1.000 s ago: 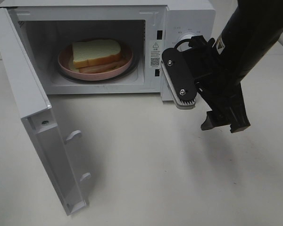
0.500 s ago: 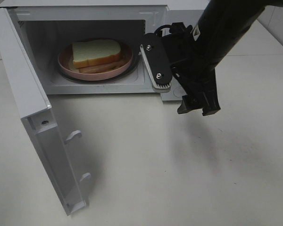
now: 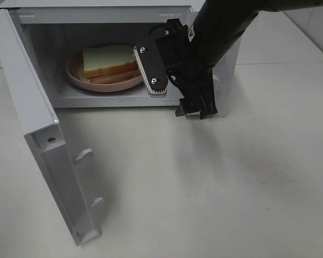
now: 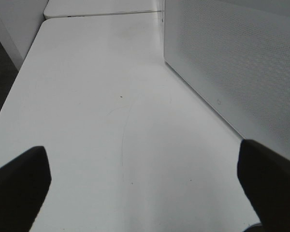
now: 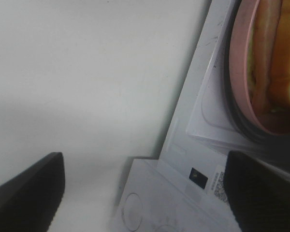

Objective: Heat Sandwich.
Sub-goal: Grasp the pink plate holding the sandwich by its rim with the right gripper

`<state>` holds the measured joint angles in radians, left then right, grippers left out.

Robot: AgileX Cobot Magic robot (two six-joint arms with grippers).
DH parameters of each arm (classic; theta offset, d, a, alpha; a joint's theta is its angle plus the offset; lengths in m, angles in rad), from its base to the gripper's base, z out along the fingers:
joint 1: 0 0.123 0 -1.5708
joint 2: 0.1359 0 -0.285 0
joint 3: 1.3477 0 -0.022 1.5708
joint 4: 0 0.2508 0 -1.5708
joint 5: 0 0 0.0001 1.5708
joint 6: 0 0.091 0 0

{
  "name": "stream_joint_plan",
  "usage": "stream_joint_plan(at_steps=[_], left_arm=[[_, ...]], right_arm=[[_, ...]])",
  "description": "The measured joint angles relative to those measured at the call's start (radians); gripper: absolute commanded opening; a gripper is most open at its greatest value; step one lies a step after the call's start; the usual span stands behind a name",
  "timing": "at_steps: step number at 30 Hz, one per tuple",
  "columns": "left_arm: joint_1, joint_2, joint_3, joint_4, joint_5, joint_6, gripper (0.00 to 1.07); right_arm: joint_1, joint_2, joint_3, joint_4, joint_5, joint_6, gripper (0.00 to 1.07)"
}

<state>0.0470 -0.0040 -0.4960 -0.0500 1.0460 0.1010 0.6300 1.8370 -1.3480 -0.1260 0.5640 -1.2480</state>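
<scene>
The sandwich (image 3: 109,60), pale bread with an orange-brown layer, lies on a round pink plate (image 3: 75,72) inside the open white microwave (image 3: 97,13). My right gripper (image 3: 195,112) hangs fingers-down just in front of the microwave's right side, above the table. It is open and empty. Its black wrist mount covers the plate's right edge. The right wrist view shows the sandwich (image 5: 280,53) and plate (image 5: 239,58) edge-on beyond the wide-apart fingers (image 5: 24,188). My left gripper (image 4: 142,164) is open and empty over bare table, out of the high view.
The microwave door (image 3: 27,107) stands swung out to the left, reaching toward the table's front. In the left wrist view its perforated face (image 4: 232,58) stands close beside the left gripper. The white table (image 3: 204,188) spreads in front.
My right arm has swung left and toward the microwave, from in front of the control panel to the right edge of the opening. Sandwich, plate and door have not moved.
</scene>
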Motion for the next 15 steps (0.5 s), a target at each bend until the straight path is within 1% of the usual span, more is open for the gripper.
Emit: stream_joint_plan(at_steps=[3, 4, 8, 9, 14, 15], left_arm=[[0.000, 0.000, 0.000, 0.000, 0.000, 0.000, 0.98], [0.000, 0.000, 0.000, 0.000, 0.000, 0.000, 0.98], [0.000, 0.000, 0.000, 0.000, 0.000, 0.000, 0.98], [0.000, 0.000, 0.000, 0.000, 0.000, 0.000, 0.98], [0.000, 0.000, 0.000, 0.000, 0.000, 0.000, 0.98], [0.000, 0.000, 0.000, 0.000, 0.000, 0.000, 0.98]], right_arm=[[0.006, 0.035, -0.038, 0.001, -0.003, -0.006, 0.85], [0.013, 0.059, -0.066, 0.002, -0.006, -0.006, 0.85], [0.023, 0.091, -0.105, 0.002, -0.018, -0.007, 0.84], [0.027, 0.114, -0.132, 0.003, -0.024, -0.007, 0.84], [0.034, 0.152, -0.172, 0.003, -0.025, -0.007, 0.84], [0.038, 0.179, -0.201, 0.003, -0.025, -0.007, 0.84]])
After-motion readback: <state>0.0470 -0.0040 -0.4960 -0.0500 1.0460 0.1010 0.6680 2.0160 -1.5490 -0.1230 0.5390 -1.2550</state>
